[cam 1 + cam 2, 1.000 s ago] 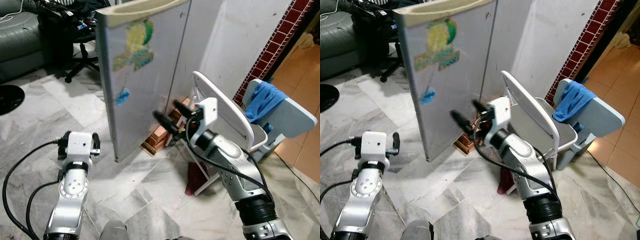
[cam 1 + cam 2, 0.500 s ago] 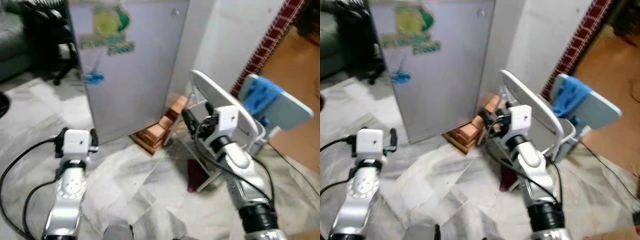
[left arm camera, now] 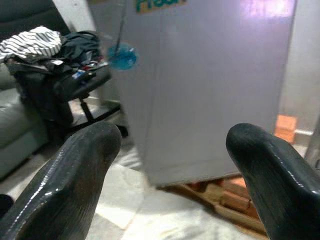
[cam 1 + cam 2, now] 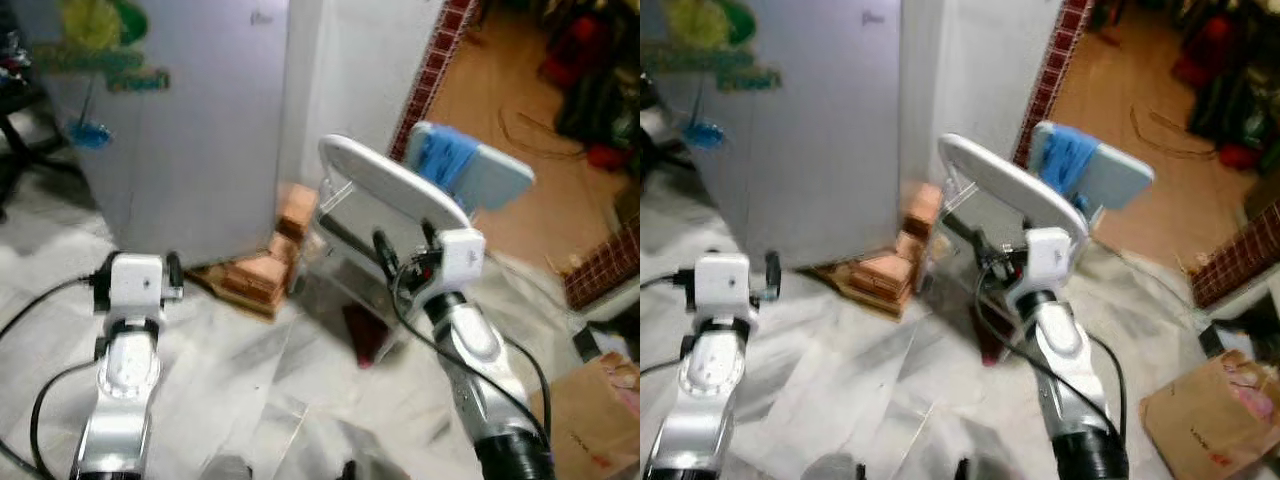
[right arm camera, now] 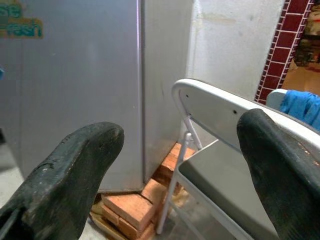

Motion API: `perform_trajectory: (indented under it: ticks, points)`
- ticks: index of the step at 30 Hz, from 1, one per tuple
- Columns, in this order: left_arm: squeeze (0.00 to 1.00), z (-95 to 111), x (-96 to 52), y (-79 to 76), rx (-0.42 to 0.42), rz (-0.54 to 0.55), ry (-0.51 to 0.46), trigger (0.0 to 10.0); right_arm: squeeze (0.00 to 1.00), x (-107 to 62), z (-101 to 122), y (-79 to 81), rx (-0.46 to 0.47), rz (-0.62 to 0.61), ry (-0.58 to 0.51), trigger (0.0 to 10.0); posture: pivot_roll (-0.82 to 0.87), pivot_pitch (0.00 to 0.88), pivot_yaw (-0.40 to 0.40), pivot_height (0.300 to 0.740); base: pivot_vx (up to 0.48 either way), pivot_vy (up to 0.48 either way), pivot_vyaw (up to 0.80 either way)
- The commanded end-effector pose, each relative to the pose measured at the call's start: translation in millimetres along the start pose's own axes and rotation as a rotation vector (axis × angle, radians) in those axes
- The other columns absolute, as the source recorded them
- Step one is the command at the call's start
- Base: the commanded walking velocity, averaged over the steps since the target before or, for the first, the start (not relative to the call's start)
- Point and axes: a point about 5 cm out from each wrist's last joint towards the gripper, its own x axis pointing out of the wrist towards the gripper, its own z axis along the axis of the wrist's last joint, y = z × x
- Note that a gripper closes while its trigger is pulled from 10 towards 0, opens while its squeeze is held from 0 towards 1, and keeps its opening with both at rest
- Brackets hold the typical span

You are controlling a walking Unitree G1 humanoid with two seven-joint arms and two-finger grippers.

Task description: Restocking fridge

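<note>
Grey fridge stands shut on the marble floor, door closed, yellow-green sticker and small blue magnet on its front. Stack of bricks sits at the fridge's lower corner, touching its base. White folding chair stands just beside the fridge, past the bricks; a second chair with a blue cloth over it is behind that one, further from the fridge. Brown paper bag lies on the floor well apart from the fridge.

Left gripper faces the fridge front, fingers spread wide, nothing between them, fridge not touched. Right gripper points at the gap between fridge and folding chair, fingers spread, empty, near the chair and apart from the fridge.
</note>
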Motion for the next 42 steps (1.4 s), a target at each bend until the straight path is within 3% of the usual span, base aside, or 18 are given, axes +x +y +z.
perform_trajectory:
  ticks: [1, 23, 29, 37, 42]
  points:
    - [0.00, 1.7, -0.7, -8.7, -0.022, -0.034, -0.001, 10.0, 0.00, -4.7, -2.6, -9.7, -0.004, -0.052, 0.008, 10.0, 0.12, 0.044, -0.064, 0.740, 0.000, 0.480, 0.00]
    - [0.00, 1.2, 2.6, -13.4, -0.045, -0.070, 0.006, 10.0, 0.00, -5.4, -4.3, -14.7, -0.020, -0.100, -0.004, 10.0, 0.11, 0.023, -0.055, 0.740, 0.000, 0.480, -0.52]
    - [0.00, -0.5, 2.1, -11.8, -0.036, -0.072, 0.009, 10.0, 0.00, -6.1, -5.2, -14.7, -0.021, -0.097, 0.002, 10.0, 0.11, 0.028, -0.057, 0.740, 0.000, 0.480, 0.00]
    - [0.00, -1.0, 1.2, -9.9, -0.040, -0.065, 0.009, 10.0, 0.00, -6.9, -6.4, -14.1, -0.023, -0.094, 0.006, 10.0, 0.11, 0.032, -0.057, 0.740, 0.000, 0.480, -0.80]
    - [0.00, 6.4, -0.3, -16.1, -0.077, -0.140, -0.054, 10.0, 0.00, -7.1, -5.2, -15.4, -0.021, -0.099, -0.001, 10.0, 0.11, 0.035, -0.058, 0.740, 0.000, 0.479, -0.77]
